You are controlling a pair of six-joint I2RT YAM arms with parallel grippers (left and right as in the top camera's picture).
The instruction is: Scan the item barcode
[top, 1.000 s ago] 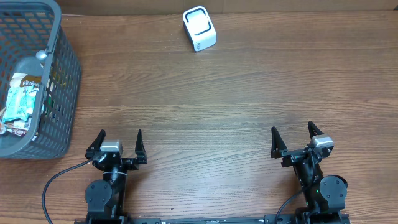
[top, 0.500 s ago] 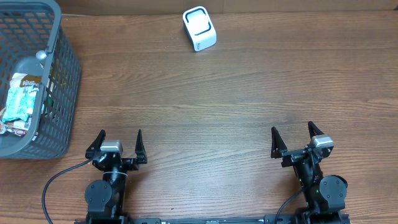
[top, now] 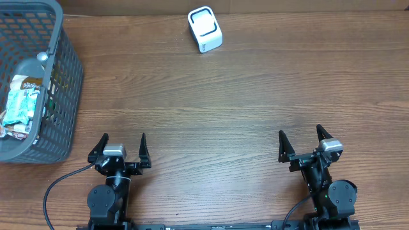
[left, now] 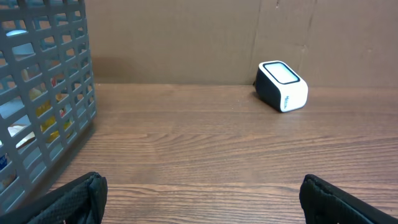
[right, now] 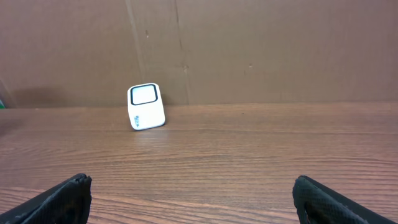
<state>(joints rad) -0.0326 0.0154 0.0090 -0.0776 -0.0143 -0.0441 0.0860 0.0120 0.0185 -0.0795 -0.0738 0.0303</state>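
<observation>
- Items to scan: all lie in the grey basket (top: 69,83) at the far left of the bench (top: 230,108). On top I make out a clear bottle (top: 29,69) and a pale packet (top: 19,105). What is underneath is too hidden to name. No barcode shows in any view.
- Scanner (top: 205,29): white, window facing up, at the far edge near centre, well apart from the basket.
- My left gripper (top: 123,145): spread wide, empty, at the near edge on the basket's side.
- My right gripper (top: 300,139): equally wide, empty, at the near right.
- Step in hand (my judgement): the first pick, not yet begun.
- Method: bring the left gripper over the rim from above and take whichever piece lies topmost.
- Grip across the narrow body, clear of the label, so the code is not covered.
- Lift straight up so nothing snags the mesh wall.
- Find the code before presenting it to the window.
</observation>
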